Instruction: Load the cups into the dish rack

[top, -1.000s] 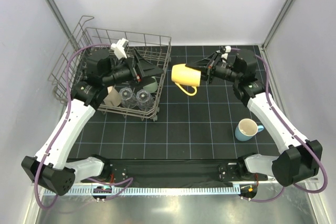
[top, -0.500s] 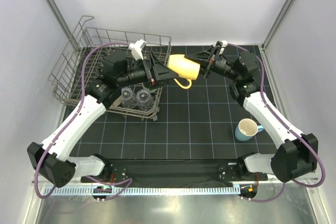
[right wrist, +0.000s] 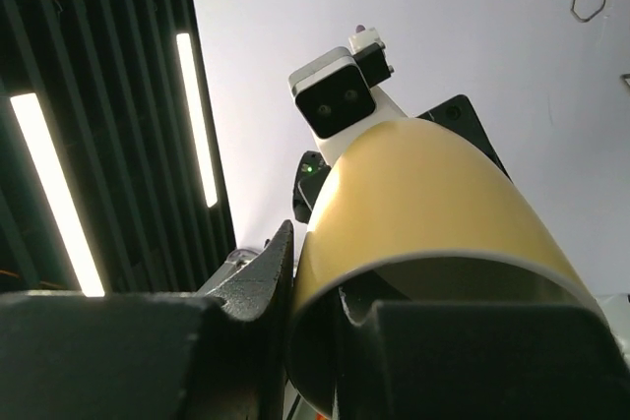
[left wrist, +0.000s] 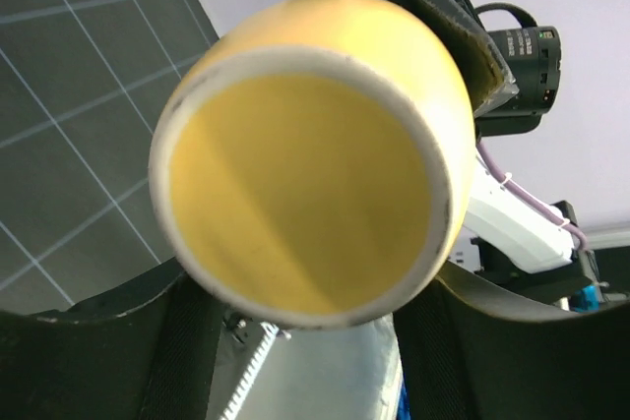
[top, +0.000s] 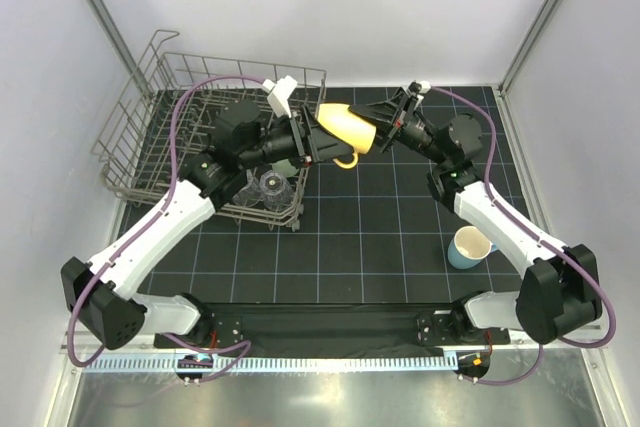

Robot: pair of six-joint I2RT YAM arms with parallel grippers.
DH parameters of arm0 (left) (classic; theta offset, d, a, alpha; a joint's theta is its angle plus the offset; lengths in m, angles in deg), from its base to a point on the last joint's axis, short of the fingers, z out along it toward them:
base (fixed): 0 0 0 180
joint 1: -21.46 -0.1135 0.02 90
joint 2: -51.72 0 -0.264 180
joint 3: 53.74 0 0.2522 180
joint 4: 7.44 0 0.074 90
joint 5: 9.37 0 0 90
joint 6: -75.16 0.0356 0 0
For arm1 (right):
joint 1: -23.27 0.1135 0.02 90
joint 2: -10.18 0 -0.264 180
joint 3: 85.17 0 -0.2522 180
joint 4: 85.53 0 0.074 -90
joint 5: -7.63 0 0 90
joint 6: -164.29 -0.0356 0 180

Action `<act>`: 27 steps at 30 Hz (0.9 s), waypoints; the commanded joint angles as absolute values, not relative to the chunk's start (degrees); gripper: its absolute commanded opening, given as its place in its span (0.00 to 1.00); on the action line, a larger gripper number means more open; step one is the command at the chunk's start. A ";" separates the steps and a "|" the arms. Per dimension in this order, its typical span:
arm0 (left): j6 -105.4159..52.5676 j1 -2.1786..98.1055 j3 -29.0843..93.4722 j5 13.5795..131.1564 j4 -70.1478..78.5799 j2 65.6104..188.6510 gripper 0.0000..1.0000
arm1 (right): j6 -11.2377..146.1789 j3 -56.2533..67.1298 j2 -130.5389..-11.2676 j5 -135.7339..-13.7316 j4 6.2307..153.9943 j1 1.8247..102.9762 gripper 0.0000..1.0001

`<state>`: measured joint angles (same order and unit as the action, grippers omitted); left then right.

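Two grippers are meeting at one mug (top: 345, 127), which is hanging in the air on its side just beyond the right rim of the rack (top: 130, 137), above the black gridded mat (top: 380, 217). The mug is showing as a smooth, glossy yellow barrel with a pale, slightly scuffed foot ring, and its looped handle (top: 347, 159) is pointing down toward the mat. The right gripper (top: 383, 135) is pinching the mug's wall at the end facing away from the rack, its dark fingers (right wrist: 256, 282) pressing close together on the curved side. The left gripper (top: 318, 139) is reaching in from the rack side, and the mug's closed base is facing straight into its wrist camera; its ribbed black fingers (left wrist: 187, 341) are standing spread on either side of the base, and whether they are pressing on it I cannot tell. The rack, a grey wire basket with upright tines and a raised rim, is sitting at the mat's far left corner, holding a clear tumbler (top: 268, 187) near its front edge. A blue mug (top: 470, 245) is standing upright on the mat beside the right arm, well apart from the rack.
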<state>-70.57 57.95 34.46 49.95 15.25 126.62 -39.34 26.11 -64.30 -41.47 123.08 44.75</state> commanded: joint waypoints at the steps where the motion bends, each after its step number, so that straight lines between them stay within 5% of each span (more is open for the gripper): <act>1: -66.97 59.34 32.64 52.76 7.29 124.24 0.59 | -63.26 25.96 -64.44 -46.60 135.02 46.12 0.04; 10: -65.38 60.49 29.64 55.67 2.03 122.22 0.45 | -64.14 26.32 -65.23 -47.22 136.08 47.36 0.04; 15: -65.64 60.75 27.44 56.02 -2.29 121.51 0.27 | -64.41 26.93 -65.58 -47.13 136.69 47.53 0.04; 19: -66.17 60.75 27.44 55.58 -3.08 121.60 0.00 | -62.30 26.41 -65.76 -45.55 135.38 47.44 0.04; 27: -66.17 60.75 26.12 55.49 -4.58 119.67 0.00 | -54.74 22.54 -67.52 -40.02 131.25 47.44 0.10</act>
